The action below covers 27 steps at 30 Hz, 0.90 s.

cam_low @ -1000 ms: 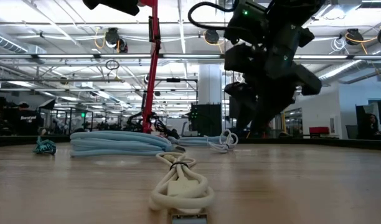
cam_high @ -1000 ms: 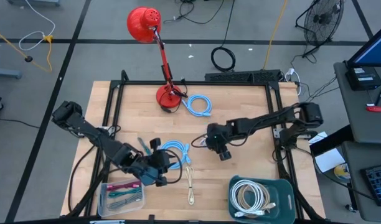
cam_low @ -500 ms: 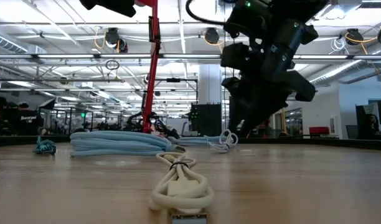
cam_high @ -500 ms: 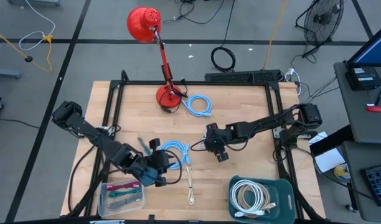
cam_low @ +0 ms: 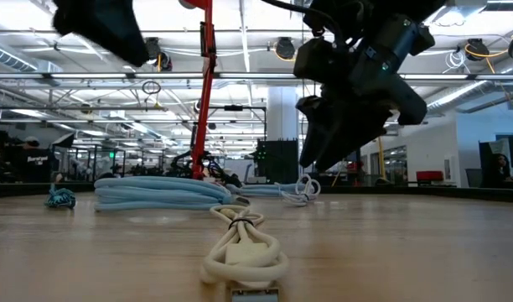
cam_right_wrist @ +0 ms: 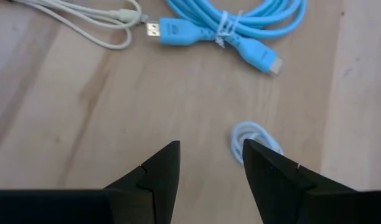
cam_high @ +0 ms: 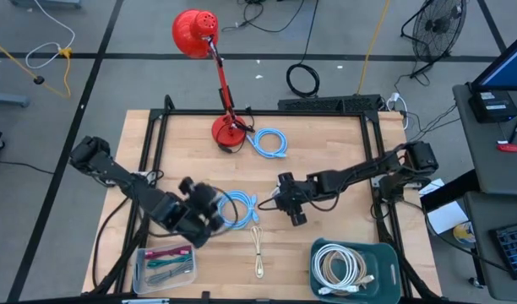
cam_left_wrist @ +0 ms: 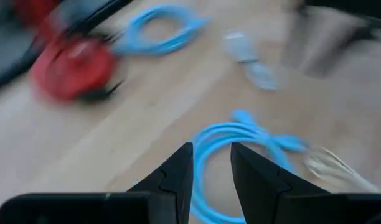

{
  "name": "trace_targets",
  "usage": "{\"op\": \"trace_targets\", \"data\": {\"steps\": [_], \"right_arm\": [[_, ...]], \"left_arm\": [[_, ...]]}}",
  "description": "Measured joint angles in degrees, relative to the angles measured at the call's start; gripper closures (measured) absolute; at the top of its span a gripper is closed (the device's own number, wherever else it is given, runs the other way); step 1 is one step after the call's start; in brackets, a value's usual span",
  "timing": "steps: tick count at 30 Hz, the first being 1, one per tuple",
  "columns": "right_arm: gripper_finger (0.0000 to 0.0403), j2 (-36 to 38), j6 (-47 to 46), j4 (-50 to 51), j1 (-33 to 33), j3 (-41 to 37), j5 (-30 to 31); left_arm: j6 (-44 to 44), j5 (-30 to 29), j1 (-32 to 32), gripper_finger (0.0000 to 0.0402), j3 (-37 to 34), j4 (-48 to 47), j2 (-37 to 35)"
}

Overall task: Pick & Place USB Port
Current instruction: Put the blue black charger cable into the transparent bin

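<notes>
As seen from the high view, both arms reach in over the wooden table (cam_high: 326, 135). The left gripper (cam_high: 209, 205) is near the table's front-left, just beside the blue coiled cable (cam_high: 238, 207). The right gripper (cam_high: 290, 199) is near centre, w/ a small white coiled cable (cam_high: 267, 195) between it and the blue coil.

Right wrist view: jaws apart, nothing between them. The white coil (cam_right_wrist: 253, 139) lies on the table just ahead of one finger (cam_right_wrist: 274, 177); cannot tell if they touch. Beyond it: the blue cable's USB plugs (cam_right_wrist: 184, 30) and a cream cable (cam_high: 258, 250), which the high view places nearer the table's front edge.

Left wrist view (blurred): jaws apart w/ a narrow gap, empty, over the blue coil (cam_left_wrist: 234, 146); red lamp base (cam_left_wrist: 71, 61) and a second blue cable (cam_left_wrist: 158, 32) farther off.

High view only: clear tray (cam_high: 164, 268) front-left w/ cables, teal bin (cam_high: 385, 253) front-right w/ white cables, lamp head (cam_high: 195, 34).

Low view only: right gripper (cam_low: 336, 134) hangs clear above the table; cream cable (cam_low: 242, 247) in foreground.
</notes>
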<state>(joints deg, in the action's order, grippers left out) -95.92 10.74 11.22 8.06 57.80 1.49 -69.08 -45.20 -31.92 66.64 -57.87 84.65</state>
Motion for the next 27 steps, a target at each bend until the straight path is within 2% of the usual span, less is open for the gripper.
{"op": "trace_targets", "data": {"steps": [2, 4, 7, 13, 15, 18, 22, 27], "right_arm": [[0.0237, 0.0, -1.4, -0.2, 0.7, 0.0, 0.0], [0.0237, 0.0, -2.4, -0.5, 1.3, 0.0, 0.0], [0.0237, 0.0, -2.8, -1.4, 1.9, 0.0, 0.0], [0.0237, 0.0, -4.6, -2.2, 1.8, 0.0, 0.2], [0.0237, 0.0, -5.1, -2.2, 1.8, 0.0, 0.2], [0.0237, 0.0, -5.8, -1.1, 1.9, 0.0, 0.1], [0.0237, 0.0, -6.6, 0.3, 2.8, 0.0, 0.3], [0.0237, 0.0, -6.6, 0.2, 4.6, 0.0, 0.2]], "left_arm": [[-12.5, 1.4, 1.5, 0.0289, 0.0, -5.6, 0.0], [-21.0, 3.9, 2.9, 0.0289, 0.0, -9.5, 0.6], [-26.6, 8.7, 4.5, 0.0289, -1.2, -12.6, 1.9], [-38.3, 19.4, 9.5, 0.0289, -8.7, -10.7, 1.5], [-38.0, 26.1, 12.6, 0.0289, -10.6, -9.1, 1.0], [-32.9, 33.8, 16.4, 0.0289, -12.3, -6.0, 0.9], [-25.0, 39.6, 20.0, 0.0289, -12.6, -0.2, 0.8], [-22.5, 44.1, 21.7, 0.0289, -12.6, 0.6, 0.8]]}}
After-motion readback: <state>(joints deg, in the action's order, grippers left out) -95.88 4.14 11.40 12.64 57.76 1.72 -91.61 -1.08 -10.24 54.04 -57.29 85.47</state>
